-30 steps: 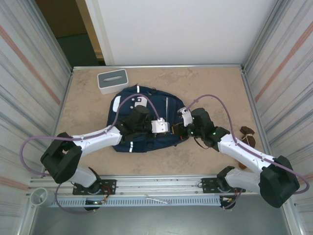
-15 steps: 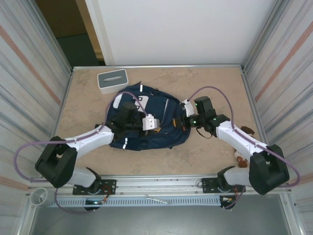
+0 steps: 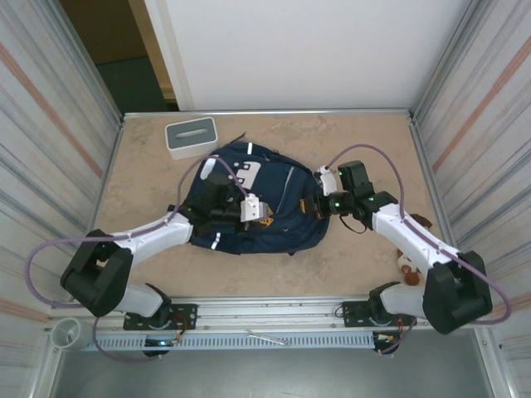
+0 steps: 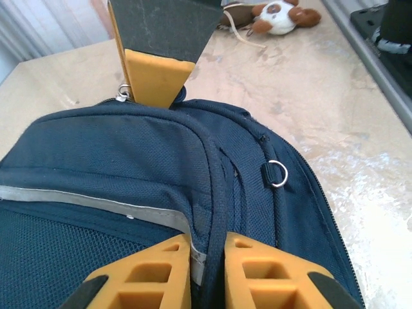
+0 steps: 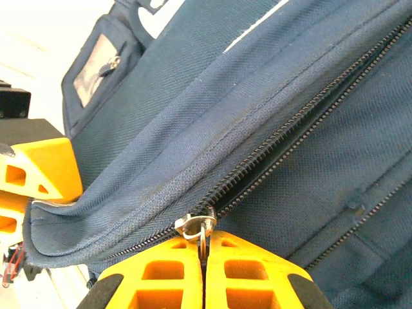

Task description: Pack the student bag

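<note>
Bag (image 3: 265, 207) lies mid-table, zip partly open; left gripper (image 4: 207, 257) pinches a fabric ridge, right gripper (image 5: 205, 256) is clamped on the zip pull (image 5: 196, 226); toy (image 4: 273, 14) by the right edge looks unpacked.

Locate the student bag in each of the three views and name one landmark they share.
Top external: student bag lies mid-table, between the two arms.
Left wrist: lower left and centre, a fold pinched by the left fingers.
Right wrist: across the frame, zip running diagonally.
Shared landmark: the zip pull clamped by the right fingers; in the left wrist view, top left.
</note>
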Controlling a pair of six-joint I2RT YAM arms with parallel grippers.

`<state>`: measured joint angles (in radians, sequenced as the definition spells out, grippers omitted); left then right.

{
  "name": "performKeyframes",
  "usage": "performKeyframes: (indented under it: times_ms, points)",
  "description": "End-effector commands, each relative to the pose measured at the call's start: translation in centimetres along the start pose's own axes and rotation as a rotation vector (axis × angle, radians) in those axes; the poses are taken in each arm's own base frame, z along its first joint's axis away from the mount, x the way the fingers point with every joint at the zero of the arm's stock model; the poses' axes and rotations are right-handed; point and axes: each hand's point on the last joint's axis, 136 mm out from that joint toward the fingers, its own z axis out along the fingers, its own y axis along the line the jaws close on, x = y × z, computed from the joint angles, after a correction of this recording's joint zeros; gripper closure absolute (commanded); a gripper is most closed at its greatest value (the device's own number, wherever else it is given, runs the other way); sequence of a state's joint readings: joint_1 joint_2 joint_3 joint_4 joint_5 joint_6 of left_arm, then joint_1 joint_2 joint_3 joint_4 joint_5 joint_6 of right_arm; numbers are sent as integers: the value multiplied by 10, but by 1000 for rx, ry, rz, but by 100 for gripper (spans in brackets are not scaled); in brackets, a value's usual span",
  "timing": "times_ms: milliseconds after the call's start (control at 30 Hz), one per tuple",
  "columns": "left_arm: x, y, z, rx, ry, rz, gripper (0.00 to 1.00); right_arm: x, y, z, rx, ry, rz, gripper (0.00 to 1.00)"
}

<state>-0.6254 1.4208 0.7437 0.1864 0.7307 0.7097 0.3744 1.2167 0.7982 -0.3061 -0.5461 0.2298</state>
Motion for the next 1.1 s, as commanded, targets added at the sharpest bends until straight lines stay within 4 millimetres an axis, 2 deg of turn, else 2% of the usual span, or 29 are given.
performKeyframes:
  times_ms: [0,133,267,333,367,433,467,600,700,767,867,1067]
  points:
    - [-8,9,5,15,-8,6,82,-4,4,-22,1,-63,-31,100]
    - [-1,27,8,-20,26,14,82,2,9,-27,-14,-81,-20,100]
    - [15,53,-3,-115,78,-14,82,4,23,-20,-53,-91,-34,100]
    - [24,65,-13,-192,110,-26,77,5,33,-11,-57,-81,-63,100]
    - [26,67,-16,-214,121,-27,69,7,39,-7,-62,-71,-75,100]
    - [28,61,-24,-230,145,-22,52,5,47,1,-75,-64,-84,100]
    - [25,56,-27,-227,143,-21,48,5,49,4,-80,-58,-86,100]
    - [2,23,-29,-178,94,27,36,4,55,10,-92,-41,-96,100]
    - [-10,5,-20,-154,98,71,32,3,56,13,-98,-39,-92,100]
    - [-13,-1,-10,-132,123,96,31,2,58,14,-113,-40,-91,100]
    - [-7,2,6,-116,167,100,33,2,62,15,-127,-44,-90,100]
    - [0,20,23,-134,211,80,56,6,64,15,-128,-40,-98,100]
